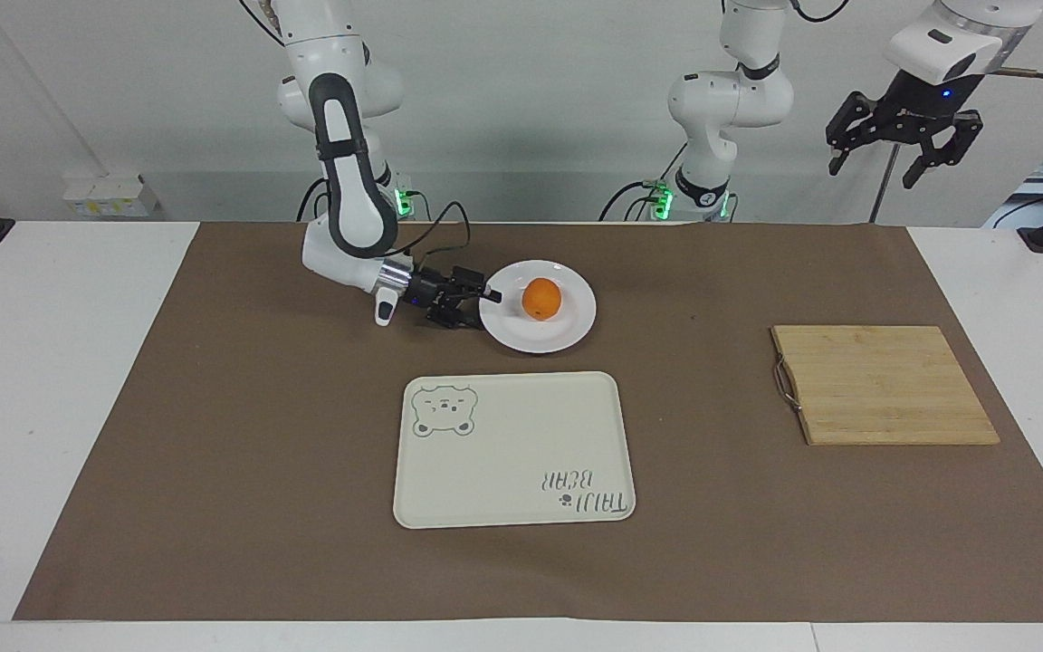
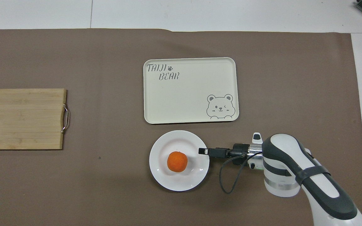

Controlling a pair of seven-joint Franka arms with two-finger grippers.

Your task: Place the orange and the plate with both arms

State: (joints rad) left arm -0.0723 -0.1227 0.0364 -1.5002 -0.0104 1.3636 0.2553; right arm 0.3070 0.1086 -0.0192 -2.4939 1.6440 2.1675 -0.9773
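Note:
The orange [image 1: 541, 299] sits in the middle of the white plate [image 1: 567, 335], which lies on the brown mat close to the robots. My right gripper [image 1: 478, 306] lies low and level at the plate's rim on the side toward the right arm's end. It is open, with one fingertip over the rim [image 2: 203, 151] and the other lower beside it. I cannot tell whether it touches the plate. My left gripper [image 1: 884, 172] hangs open and empty high over the left arm's end of the table.
A cream tray with a bear drawing [image 1: 512, 453] lies just farther from the robots than the plate. A bamboo cutting board [image 1: 884, 385] with a metal handle lies toward the left arm's end. A brown mat [image 1: 214, 453] covers most of the table.

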